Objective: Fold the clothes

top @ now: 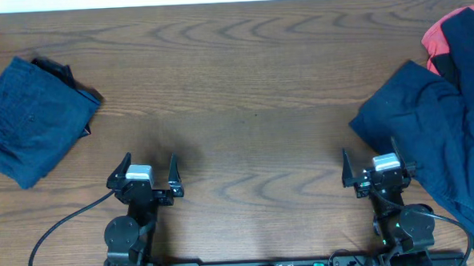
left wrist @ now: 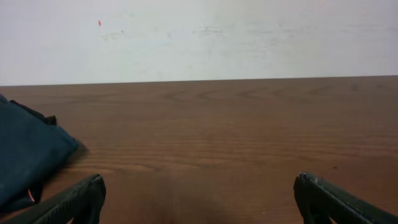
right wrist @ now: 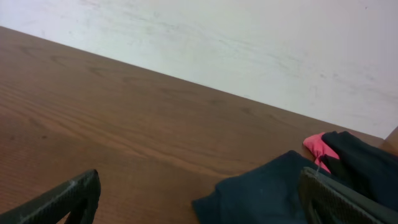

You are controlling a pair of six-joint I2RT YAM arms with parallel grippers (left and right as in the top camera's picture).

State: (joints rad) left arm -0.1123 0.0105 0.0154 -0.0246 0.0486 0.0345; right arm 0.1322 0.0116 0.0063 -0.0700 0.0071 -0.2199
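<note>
A: Wood table (top: 243,85), white wall (left wrist: 199,37) behind. Which step are you on?
B: Between garments, I'd say. One pair of navy shorts (top: 32,118) lies folded at the far left, with a black piece (top: 58,73) poking out at its far edge. You have the loose pile (top: 437,132) at the right edge yet to do.
A: Pincers?
B: Left gripper (top: 149,165) is spread wide over bare wood with nothing in it. Right gripper (top: 370,155) is likewise released and holds nothing.
A: Pile relative to the right one?
B: Just beside it, to its right and ahead. Overhead puts the outer finger at the navy edge; I can't tell if it touches. Red piece (top: 445,32) sits at the far end, partly under darker cloth.
A: And the left?
B: Folded shorts are ahead-left of it, apart. Pile is well apart, across the table.
A: Next move?
B: My read: you pull one garment to the bare middle and spread it flat. Reach the right arm forward-right and pinch a single layer at the near corner. Cloth is far wider than the jaws, so plan on both arms. Risk: dragging the red piece along.
</note>
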